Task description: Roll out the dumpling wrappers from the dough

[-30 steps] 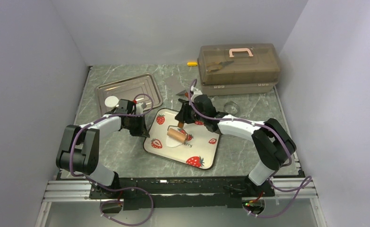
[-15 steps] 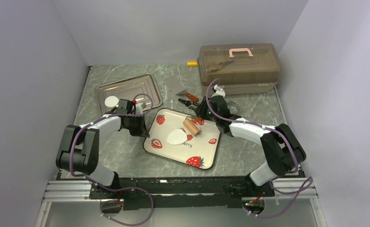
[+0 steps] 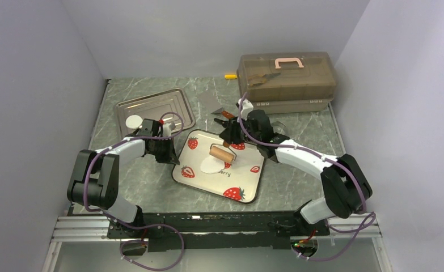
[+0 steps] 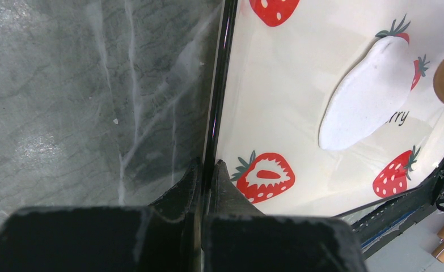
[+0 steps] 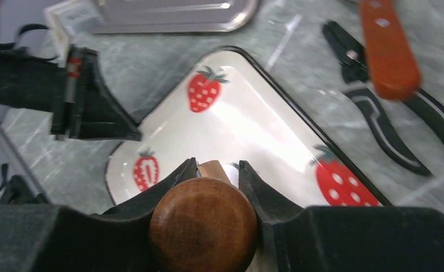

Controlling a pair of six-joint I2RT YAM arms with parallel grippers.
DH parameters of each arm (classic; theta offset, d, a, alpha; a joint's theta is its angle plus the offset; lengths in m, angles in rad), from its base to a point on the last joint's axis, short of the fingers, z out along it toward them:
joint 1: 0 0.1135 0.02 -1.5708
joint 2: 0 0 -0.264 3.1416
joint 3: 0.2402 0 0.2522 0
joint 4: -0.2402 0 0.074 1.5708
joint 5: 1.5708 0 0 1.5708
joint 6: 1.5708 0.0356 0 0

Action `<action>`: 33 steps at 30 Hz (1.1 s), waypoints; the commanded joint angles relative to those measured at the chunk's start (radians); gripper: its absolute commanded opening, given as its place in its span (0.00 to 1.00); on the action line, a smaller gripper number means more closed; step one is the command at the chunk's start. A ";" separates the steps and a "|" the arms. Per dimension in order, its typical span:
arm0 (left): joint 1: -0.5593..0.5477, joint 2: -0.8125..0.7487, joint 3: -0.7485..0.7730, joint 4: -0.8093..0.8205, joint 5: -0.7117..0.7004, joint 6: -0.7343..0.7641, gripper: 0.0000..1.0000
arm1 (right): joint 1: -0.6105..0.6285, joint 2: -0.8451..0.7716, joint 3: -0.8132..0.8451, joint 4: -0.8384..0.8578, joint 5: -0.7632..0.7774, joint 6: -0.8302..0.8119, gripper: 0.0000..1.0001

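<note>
Should the left claw (image 4: pixel 207 167) pinching the tray (image 4: pixel 218 85) slip, the right claw (image 5: pixel 216 164) clamping the roller (image 5: pixel 203 226) could drag the dough (image 4: pixel 370 96)

Dough (image 3: pixel 210 166) partly hidden beneath roller (image 3: pixel 221 153)

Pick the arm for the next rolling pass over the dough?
Right. The right tool grips the rolling pin by its handle, roller at the dough edge. The left tool is clamped on the strawberry tray rim, steadying it.
</note>
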 commanded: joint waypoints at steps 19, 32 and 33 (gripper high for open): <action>0.018 -0.006 0.001 0.022 -0.068 -0.010 0.00 | 0.177 0.219 -0.141 -0.105 0.022 -0.070 0.00; 0.018 -0.010 -0.002 0.023 -0.067 -0.010 0.00 | 0.222 0.130 0.060 -0.243 -0.017 -0.129 0.00; 0.018 -0.009 -0.002 0.025 -0.068 -0.011 0.00 | 0.221 0.107 0.109 -0.255 -0.037 -0.141 0.00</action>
